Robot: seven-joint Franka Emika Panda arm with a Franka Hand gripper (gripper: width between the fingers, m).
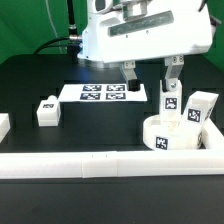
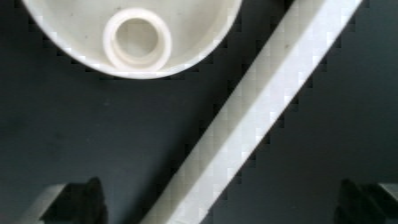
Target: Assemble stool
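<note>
The round white seat (image 1: 178,137) lies on the black table at the exterior view's right, against the long white rail. One tagged leg (image 1: 170,103) stands upright at its back edge. A second leg (image 1: 203,108) leans outward at the seat's right side. A third leg (image 1: 47,110) lies apart at the left. My gripper (image 1: 150,78) hangs open and empty above and behind the seat, with one finger (image 1: 172,72) just over the upright leg. The wrist view shows the seat (image 2: 80,45) with an oval socket (image 2: 135,40), and my gripper (image 2: 224,205) holds nothing between its wide-apart fingertips.
The long white rail (image 1: 100,165) runs along the table's front; it crosses the wrist view diagonally (image 2: 267,110). The marker board (image 1: 100,93) lies behind, under the arm. A white part (image 1: 3,123) is cut off at the left edge.
</note>
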